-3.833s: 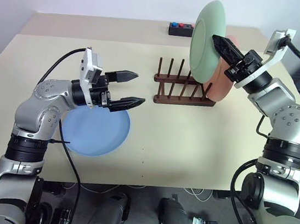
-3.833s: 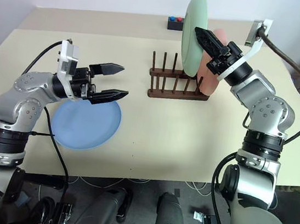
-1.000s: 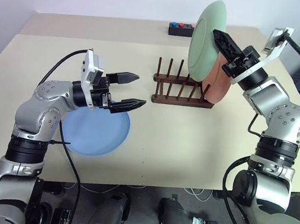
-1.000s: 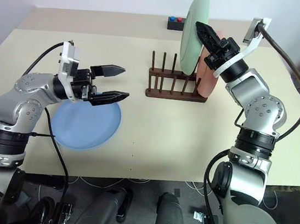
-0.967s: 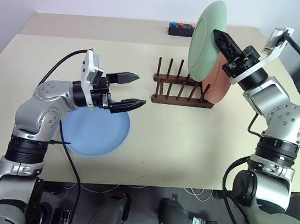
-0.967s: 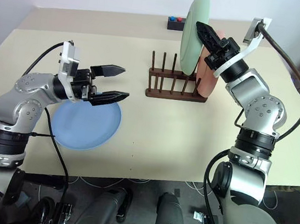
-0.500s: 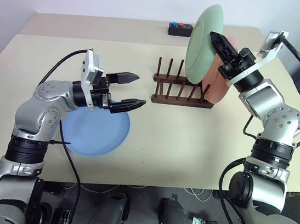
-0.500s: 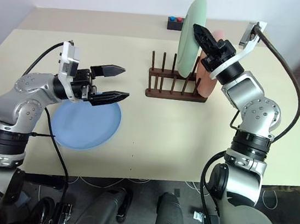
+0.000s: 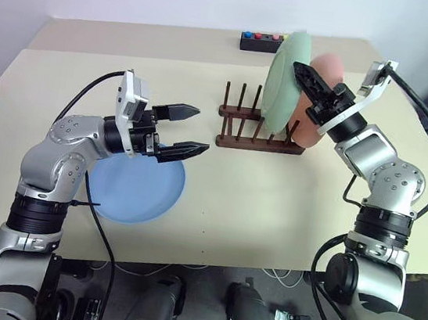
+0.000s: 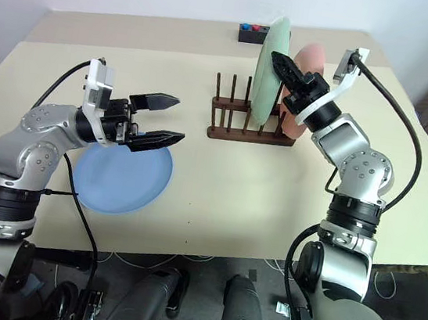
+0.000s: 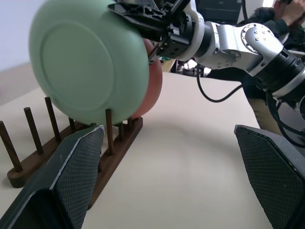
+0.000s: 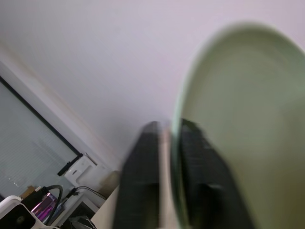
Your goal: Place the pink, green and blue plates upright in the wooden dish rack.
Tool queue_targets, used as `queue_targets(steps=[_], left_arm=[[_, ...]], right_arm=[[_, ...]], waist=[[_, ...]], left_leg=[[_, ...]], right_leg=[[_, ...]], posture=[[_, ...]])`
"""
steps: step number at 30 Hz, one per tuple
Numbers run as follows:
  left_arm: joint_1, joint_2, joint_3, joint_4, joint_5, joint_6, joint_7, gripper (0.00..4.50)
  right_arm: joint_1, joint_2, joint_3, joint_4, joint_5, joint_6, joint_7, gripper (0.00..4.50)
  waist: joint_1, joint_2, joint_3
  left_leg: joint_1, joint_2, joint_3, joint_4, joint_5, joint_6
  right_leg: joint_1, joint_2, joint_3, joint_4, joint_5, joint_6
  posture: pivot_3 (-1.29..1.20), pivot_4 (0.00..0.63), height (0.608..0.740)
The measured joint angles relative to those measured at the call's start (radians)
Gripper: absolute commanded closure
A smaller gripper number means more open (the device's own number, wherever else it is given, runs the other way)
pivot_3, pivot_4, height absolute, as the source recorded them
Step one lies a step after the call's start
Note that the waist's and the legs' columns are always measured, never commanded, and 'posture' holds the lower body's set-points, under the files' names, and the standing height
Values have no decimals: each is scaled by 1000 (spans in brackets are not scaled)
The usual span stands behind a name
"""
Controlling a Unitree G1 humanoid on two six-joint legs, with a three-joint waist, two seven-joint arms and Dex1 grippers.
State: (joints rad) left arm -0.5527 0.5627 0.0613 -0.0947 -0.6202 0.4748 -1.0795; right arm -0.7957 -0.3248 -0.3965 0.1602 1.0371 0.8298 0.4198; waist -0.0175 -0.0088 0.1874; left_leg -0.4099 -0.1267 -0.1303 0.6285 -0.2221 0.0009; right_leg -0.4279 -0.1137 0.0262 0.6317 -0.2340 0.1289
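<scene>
Left eye view showed my right pincer (image 9: 307, 79) pinching the stiff, likely slippery green plate (image 9: 282, 78) by its rim.

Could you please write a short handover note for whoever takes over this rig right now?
Left gripper: open, empty, hovering above the blue plate.
Right gripper: fingers straddle the rim of the green plate; grip not clear from the pictures.
Pink plate: upright at the right end of the wooden dish rack.
Green plate: standing in the rack beside the pink one, leaning a little.
Blue plate: flat on the table, on the robot's left.
Done: pink racked, green about seated.
Left: free the green plate, then rack the blue one.
</scene>
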Motion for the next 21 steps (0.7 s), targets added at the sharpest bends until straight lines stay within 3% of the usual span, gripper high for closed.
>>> queue_targets(steps=[5,21], left_arm=[[0,1,0,0,0,0,0,0],[0,1,0,0,0,0,1,0]], right_arm=[[0,0,4,0,0,0,3,37],[-5,-56,78,-58,-114,-71,58,37]], waist=[[0,0,0],[1,0,0]], left_leg=[[0,0,0,0,0,0],[0,0,0,0,0,0]], right_leg=[[0,0,0,0,0,0],[0,0,0,0,0,0]], posture=[[0,150,740],[0,150,740]])
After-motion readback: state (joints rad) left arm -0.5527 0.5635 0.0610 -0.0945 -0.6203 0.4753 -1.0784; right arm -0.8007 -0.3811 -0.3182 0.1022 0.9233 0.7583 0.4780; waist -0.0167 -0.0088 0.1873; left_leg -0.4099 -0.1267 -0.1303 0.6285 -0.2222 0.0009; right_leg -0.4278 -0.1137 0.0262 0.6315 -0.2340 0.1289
